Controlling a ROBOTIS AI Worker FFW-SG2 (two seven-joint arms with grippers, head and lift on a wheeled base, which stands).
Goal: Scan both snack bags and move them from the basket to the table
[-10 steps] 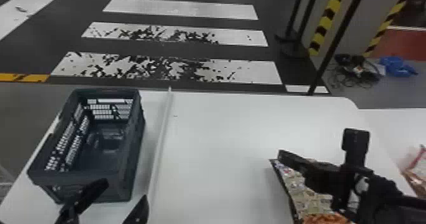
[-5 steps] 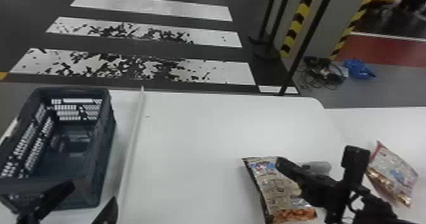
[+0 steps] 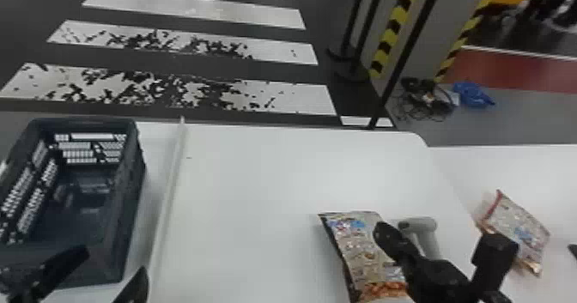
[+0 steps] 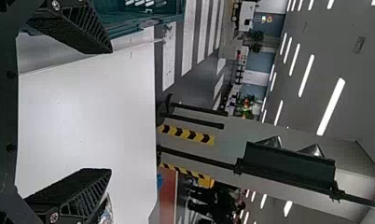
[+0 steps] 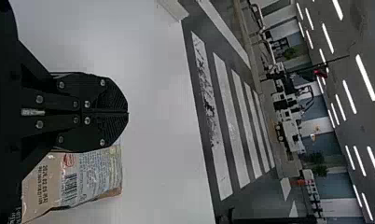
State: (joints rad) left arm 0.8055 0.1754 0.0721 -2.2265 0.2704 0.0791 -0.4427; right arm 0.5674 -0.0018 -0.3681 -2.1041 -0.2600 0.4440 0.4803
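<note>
On the left side of the white table point(image 3: 266, 173), the basket point(image 3: 132, 190) sits beside a raised strip point(image 3: 169, 186), with the left gripper point(image 3: 110, 268) at its near end, fingers spread wide around nothing. A broad stretch of tabletop runs from that strip to the nearer snack bag point(image 3: 360, 250), where the right gripper point(image 3: 382, 233) hovers by the bag's edge, fingers pressed together and empty, close to a grey handheld device point(image 3: 423, 227); past the table's right edge, the other snack bag point(image 3: 517, 227) lies on an adjoining white surface point(image 3: 493, 165).
</note>
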